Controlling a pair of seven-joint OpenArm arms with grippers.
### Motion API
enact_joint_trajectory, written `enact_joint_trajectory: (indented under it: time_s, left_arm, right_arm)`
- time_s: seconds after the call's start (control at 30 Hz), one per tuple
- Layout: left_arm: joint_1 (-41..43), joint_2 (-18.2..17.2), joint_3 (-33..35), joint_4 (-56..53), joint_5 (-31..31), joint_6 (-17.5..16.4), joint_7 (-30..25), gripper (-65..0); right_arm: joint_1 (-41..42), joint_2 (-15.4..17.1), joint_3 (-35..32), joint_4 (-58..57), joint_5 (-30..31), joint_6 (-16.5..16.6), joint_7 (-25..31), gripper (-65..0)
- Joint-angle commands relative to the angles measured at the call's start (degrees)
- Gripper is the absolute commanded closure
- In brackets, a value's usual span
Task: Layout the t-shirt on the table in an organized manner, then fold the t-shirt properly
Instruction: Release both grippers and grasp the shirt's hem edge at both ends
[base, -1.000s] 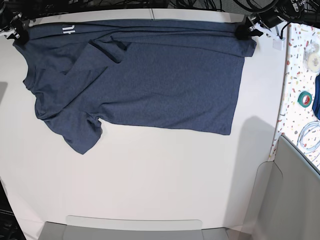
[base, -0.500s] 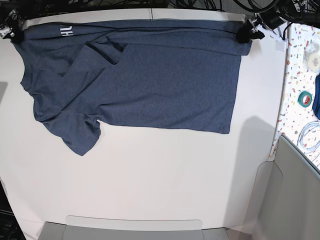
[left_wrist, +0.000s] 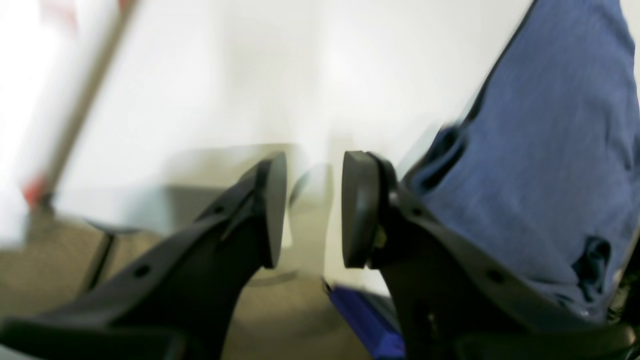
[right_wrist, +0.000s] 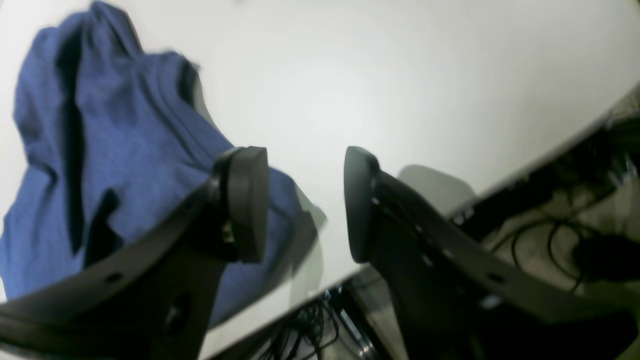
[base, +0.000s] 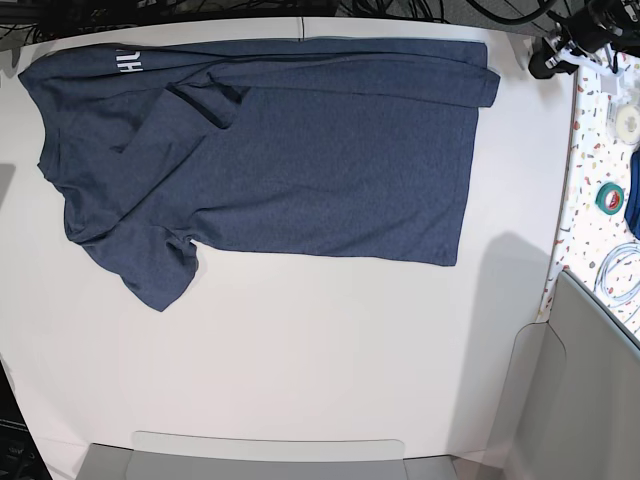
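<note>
Both hands apart, gripping nothing
T-shirt (base: 270, 160) lies flat on the surface (base: 320, 350); my left hand (left_wrist: 314, 210) is beside its hem corner, right hand (right_wrist: 305, 202) beside its collar end

Lettering on my work

The only print I can see is white block lettering on the t-shirt (base: 270, 150), on the folded strip by its far left corner; it looks like "HL", cut off by the fold, so I can't read the whole word.
</note>
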Motion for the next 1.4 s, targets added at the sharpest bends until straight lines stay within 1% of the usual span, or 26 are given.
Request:
enact_joint_trajectory:
  time_s: [0.0, 0.07, 0.13, 0.2, 0.23, 0.33, 0.43, 0.53, 0.57, 0.67, 0.77, 0.93, 1.2, 1.3, 1.37]
  left_arm:
    - [0.2, -0.9, -0.5, 2.6, -1.7, -0.2, -0.5, -19.2]
    - [0.1, -0.8, -0.5, 5.1, -1.6, -0.2, -0.5, -19.2]
    - [-0.7, -0.8, 0.0, 5.8, -1.6, -0.2, -0.5, -19.2]
    - [-2.6, -0.8, 0.0, 5.8, -1.5, -0.2, -0.4, -19.2]
    - [-3.1, -0.8, 0.1, 5.8, -1.5, -0.2, -0.4, -19.2]
    - [-3.6, -0.8, 0.2, 5.8, -1.5, -0.2, -0.4, -19.2]
    - [-3.7, -0.8, 0.2, 5.8, -1.5, -0.2, -0.4, -19.2]
    - [-5.2, -0.8, 1.0, 5.8, -1.4, -0.2, -0.4, -19.2]
    - [-5.2, -0.8, 1.0, 5.8, -1.4, -0.2, -0.4, -19.2]
    - [-5.2, -0.8, 1.0, 5.8, -1.4, -0.1, -0.5, -19.2]
    - [-5.5, -0.8, 1.0, 5.7, -1.4, -0.1, -0.9, -19.2]
    - [-7.3, -0.8, 1.0, 5.7, -1.3, -0.1, -0.5, -19.2]
    - [-7.4, -0.8, 1.0, 5.6, -1.3, -0.1, -0.5, -19.2]
    - [-7.5, -0.8, 1.0, 5.6, -1.3, -0.1, -0.5, -19.2]
    - [-8.2, -0.8, 1.1, 5.6, -1.3, -0.1, -0.5, -19.2]
  right_arm:
    - [1.1, 2.2, 0.6, 0.9, 1.3, 0.0, 0.9, -25.3]
    - [3.7, 3.0, 0.7, 1.0, 1.3, 0.0, 0.9, -25.3]
    - [8.3, 4.3, 0.4, 1.2, 0.6, 0.0, 1.0, -25.3]
    - [13.5, 5.1, 0.0, 1.1, -1.1, 0.0, 0.9, -25.3]
    - [16.6, 5.7, -1.2, 1.0, -2.5, 0.0, 0.9, -25.3]
    - [26.7, 7.5, -8.9, 0.8, -9.7, 0.0, 1.0, -25.3]
    - [35.3, 7.2, -17.6, -1.8, -15.5, 0.6, 1.1, -25.3]
    - [41.1, 6.0, -25.5, -9.3, -16.9, 0.7, 1.3, -25.3]
    - [42.3, 5.7, -27.3, -12.0, -16.9, 1.3, 1.4, -25.3]
    - [43.7, 4.8, -30.6, -17.6, -17.4, 3.7, 1.5, -25.3]
    - [43.1, 3.7, -32.3, -19.9, -18.0, 3.8, 3.0, -25.3]
    - [40.8, 3.6, -36.5, -21.0, -22.7, 3.8, 8.7, -25.3]
    - [39.4, 4.0, -36.5, -21.0, -23.5, 3.8, 9.6, -25.3]
    - [39.4, 3.5, -36.9, -21.1, -23.5, 3.8, 9.6, -25.3]
    - [39.4, 2.0, -37.0, -21.1, -23.5, 3.8, 9.6, -25.3]
